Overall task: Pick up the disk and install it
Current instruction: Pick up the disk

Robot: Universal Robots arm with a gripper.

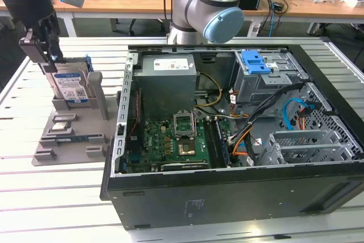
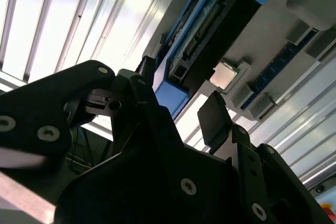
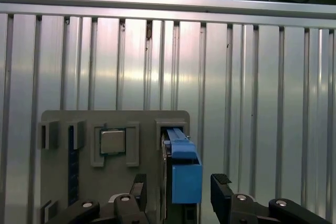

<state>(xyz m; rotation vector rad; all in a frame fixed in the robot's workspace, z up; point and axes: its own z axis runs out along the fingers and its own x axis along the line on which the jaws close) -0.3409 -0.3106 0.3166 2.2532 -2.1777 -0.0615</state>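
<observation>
1. My claw [image 3: 179, 191] is spread wide and holds nothing. In the first wrist view one of my fingers [image 3: 220, 190] stands on each side of the disk [image 3: 181, 169], with a gap showing on both sides, so I am not touching it.

2. The disk stands on edge in a slot of the grey holder [image 1: 68, 146]. The holder sits on the slatted table [image 1: 51, 197], at the exterior view's left of the open case [image 1: 227, 197]. The disk's label faces that camera and its long axis looks upright.

3. The disk lies straight below me, in line with the gap between my fingers. I hang over its top edge. My fingers face its two broad sides, so my closing line runs across its thin dimension and not along its length. I judge this alignment good for a grip on the blue-framed top end.

4. I cannot tell how far my tips reach down past the top edge; they look roughly level with it.

5. A small square chip [image 3: 113, 141] rests in a pocket of the holder just beside the disk's slot, outside my fingers' span.

6. The disk and the case are well apart, so nothing is installed yet.
</observation>
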